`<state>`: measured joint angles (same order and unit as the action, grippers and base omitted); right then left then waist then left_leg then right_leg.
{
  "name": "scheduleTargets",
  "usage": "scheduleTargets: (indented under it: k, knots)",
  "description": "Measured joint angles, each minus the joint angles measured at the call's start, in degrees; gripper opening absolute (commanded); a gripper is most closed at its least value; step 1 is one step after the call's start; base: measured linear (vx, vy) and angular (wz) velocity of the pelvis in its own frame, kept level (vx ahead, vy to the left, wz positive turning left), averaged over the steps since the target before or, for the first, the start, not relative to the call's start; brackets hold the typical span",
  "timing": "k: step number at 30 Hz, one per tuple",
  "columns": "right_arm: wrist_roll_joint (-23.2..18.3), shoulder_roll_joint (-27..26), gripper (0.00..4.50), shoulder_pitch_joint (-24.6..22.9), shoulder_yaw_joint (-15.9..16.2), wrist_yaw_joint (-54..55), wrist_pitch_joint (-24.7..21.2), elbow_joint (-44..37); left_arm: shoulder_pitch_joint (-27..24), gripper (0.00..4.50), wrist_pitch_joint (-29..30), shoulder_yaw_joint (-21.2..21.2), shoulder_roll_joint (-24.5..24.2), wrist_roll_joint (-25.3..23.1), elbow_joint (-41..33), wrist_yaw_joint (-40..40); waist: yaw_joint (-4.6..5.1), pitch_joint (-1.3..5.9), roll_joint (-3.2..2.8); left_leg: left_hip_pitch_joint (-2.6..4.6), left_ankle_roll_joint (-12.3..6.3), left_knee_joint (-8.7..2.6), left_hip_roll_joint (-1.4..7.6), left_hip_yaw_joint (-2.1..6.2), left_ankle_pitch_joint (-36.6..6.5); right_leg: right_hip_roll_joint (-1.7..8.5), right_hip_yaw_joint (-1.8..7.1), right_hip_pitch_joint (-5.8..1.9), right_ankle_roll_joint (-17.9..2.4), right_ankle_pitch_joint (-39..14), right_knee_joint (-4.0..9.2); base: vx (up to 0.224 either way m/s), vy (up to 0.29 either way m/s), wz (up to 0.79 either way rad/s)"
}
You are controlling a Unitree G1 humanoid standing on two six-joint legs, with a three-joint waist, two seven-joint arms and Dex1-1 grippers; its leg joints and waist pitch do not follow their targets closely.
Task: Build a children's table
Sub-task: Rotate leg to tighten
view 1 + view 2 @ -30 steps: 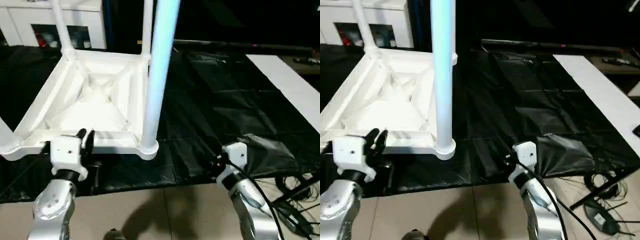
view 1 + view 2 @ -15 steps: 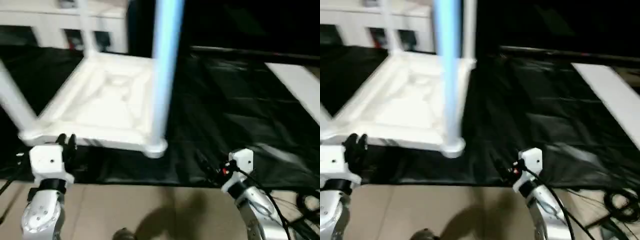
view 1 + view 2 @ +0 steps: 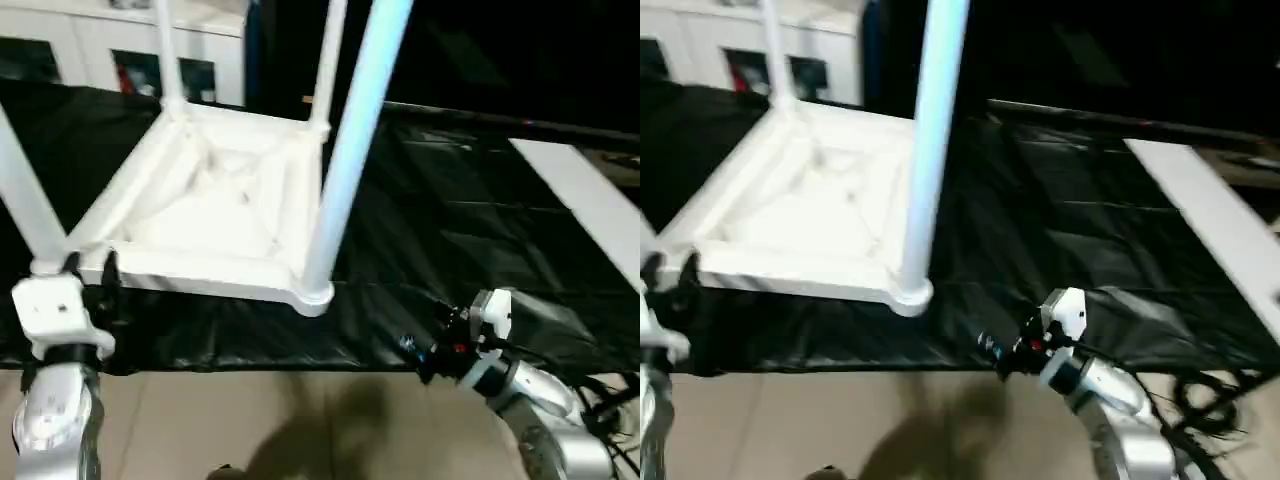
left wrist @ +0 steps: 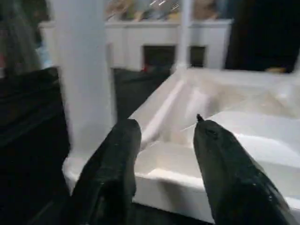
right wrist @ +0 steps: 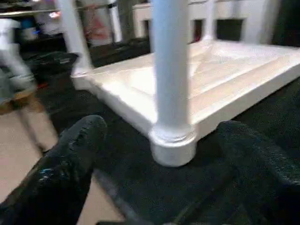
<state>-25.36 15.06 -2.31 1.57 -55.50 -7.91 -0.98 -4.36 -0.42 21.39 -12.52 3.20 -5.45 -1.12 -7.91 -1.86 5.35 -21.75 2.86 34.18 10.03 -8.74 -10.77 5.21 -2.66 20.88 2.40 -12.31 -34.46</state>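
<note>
The children's table (image 3: 225,195) lies upside down on a black sheet, ribbed underside up. Its white legs stand in the corner sockets, among them the near right leg (image 3: 345,150) and the near left leg (image 3: 25,205). My left gripper (image 3: 88,272) sits just in front of the top's near rim, beside the near left leg (image 4: 84,89). It is open (image 4: 165,125) with nothing between its fingers (image 4: 117,159). My right gripper (image 3: 995,350) hovers low over the sheet's front edge and points at the near right leg's socket (image 5: 173,140). Its fingers (image 5: 70,164) are spread wide and empty.
A white glass-door cabinet (image 3: 120,55) stands behind the table. A flat white board (image 3: 585,195) lies on the black sheet (image 3: 470,230) at the right. Cables (image 3: 1210,410) trail on the beige floor (image 3: 280,420) at the front right.
The head camera has shifted. Both grippers have opened wider. My right gripper has swung round to point left at the near right leg. My left gripper now sits nearer the near left corner.
</note>
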Motion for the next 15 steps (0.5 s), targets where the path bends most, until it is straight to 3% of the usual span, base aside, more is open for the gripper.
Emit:
scheduleTargets:
  k: [3,7,15]
  knots:
    - [-0.03,0.4,4.5,0.47,1.8,-2.17,-1.42,-0.5,0.42,2.67,0.64,2.58,-0.6,-0.2,0.3,2.3,0.16,-0.12,-0.36,0.28,0.07,-0.01,-0.01,0.2,0.03,0.01,-0.13,0.0,0.0,0.02,0.04,0.0,0.0,0.0]
    - [0.14,-0.78,4.5,5.21,3.41,-2.91,-1.69,1.53,1.01,2.93,1.74,3.6,-0.19,-0.59,0.82,5.01,0.66,-0.37,-0.94,0.45,0.07,-0.01,-0.05,0.17,0.03,0.01,-0.04,0.09,-0.02,0.03,0.07,0.0,0.0,0.0]
    - [0.58,-2.47,4.5,10.52,4.78,-3.57,-1.6,7.01,5.89,3.72,2.08,3.68,-1.21,0.1,6.52,5.32,-0.36,-0.42,-1.05,0.27,0.2,-0.02,-0.02,0.08,0.11,-0.03,0.04,0.04,-0.56,0.68,-0.03,0.015,-0.002,0.0]
